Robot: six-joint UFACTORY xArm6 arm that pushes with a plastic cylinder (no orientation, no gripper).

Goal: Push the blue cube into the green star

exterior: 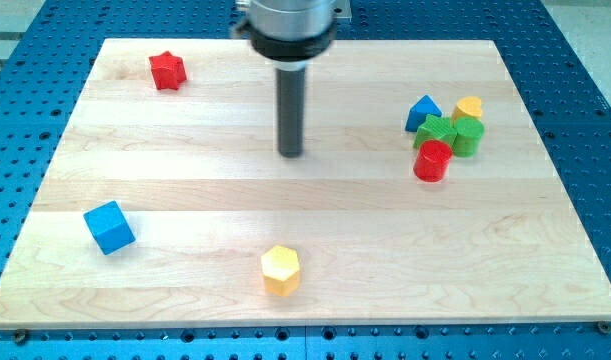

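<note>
— Tip (291,153) position? We call it my tip: bare rod, holding nothing, mid-board, touching no block.
— Blue cube (109,227) near left. Green star (437,131) far right, clustered, well apart from our cube.

Tabletop (315,215) was pale, smooth wood with visible grain; rod (291,115) looked matt dark; blue cube (109,227) smooth, matt.
</note>
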